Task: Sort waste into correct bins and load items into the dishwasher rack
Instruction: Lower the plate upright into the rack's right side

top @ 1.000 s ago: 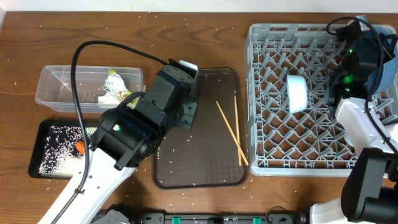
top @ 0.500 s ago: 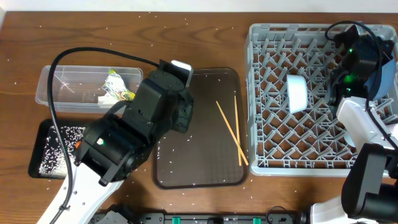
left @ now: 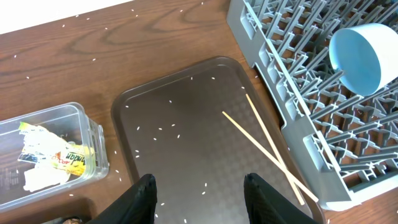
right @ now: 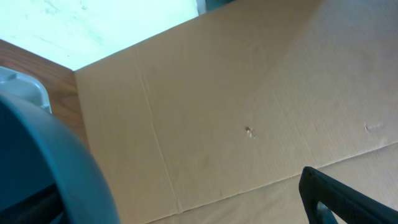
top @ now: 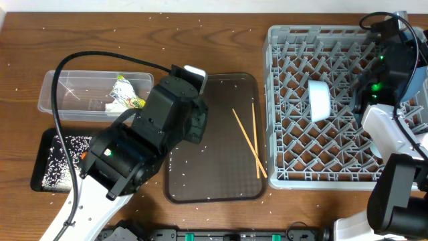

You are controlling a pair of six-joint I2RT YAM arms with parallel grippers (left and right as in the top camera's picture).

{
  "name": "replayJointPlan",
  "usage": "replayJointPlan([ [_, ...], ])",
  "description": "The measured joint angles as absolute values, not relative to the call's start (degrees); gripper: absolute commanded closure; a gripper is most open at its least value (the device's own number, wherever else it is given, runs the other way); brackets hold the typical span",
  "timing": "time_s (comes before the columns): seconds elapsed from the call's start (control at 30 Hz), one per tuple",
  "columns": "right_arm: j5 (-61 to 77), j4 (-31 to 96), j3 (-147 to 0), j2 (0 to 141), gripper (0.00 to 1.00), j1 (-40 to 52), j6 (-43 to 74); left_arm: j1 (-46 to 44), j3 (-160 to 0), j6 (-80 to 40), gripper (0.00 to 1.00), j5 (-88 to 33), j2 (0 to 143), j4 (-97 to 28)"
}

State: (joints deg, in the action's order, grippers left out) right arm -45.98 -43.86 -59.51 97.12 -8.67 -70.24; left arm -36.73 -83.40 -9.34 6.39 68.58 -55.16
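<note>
On the brown tray (top: pixel 207 167), chopsticks (top: pixel 249 143) beside rack (top: pixel 334 182).

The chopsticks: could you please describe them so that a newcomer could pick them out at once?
Left of the big grey dishwasher rack lies a brown serving tray. On its right half lie two chopsticks, forming a narrow V. They are the only long, pale wooden sticks; around them lie just tiny white grains.

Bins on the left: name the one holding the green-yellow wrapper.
The clear plastic tub, behind the black tray: the wrapper lies inside it, while the black tray holds white rice grains.
</note>
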Motion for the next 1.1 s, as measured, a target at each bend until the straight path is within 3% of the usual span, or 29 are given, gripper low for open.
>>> replayJointPlan([
  [0.33, -46.94, -39.29, -59.51, 97.12, 0.01, -6.22, -69.95, -36.73, -83.40, -9.34, 0.54, 6.39, 68.58, -56.84],
  [0.63, -43.40, -24.60, -59.51, 97.12, 0.01, -4.10, -72.03, -36.73, -83.40, -9.34, 0.53, 6.39, 68.58, -56.73],
  [0.93, -43.42, -26.35, -59.51, 97.12, 0.01, -3.18, -63.37, -36.73, -83.40, -9.34, 0.54, 6.39, 68.58, -56.75],
  [1.1, -43.75, -26.17, -59.51, 96.03, 0.01, 1.56, -58.06, -36.73, -83.40, -9.32, 0.45, 6.37, 68.58, -56.75],
])
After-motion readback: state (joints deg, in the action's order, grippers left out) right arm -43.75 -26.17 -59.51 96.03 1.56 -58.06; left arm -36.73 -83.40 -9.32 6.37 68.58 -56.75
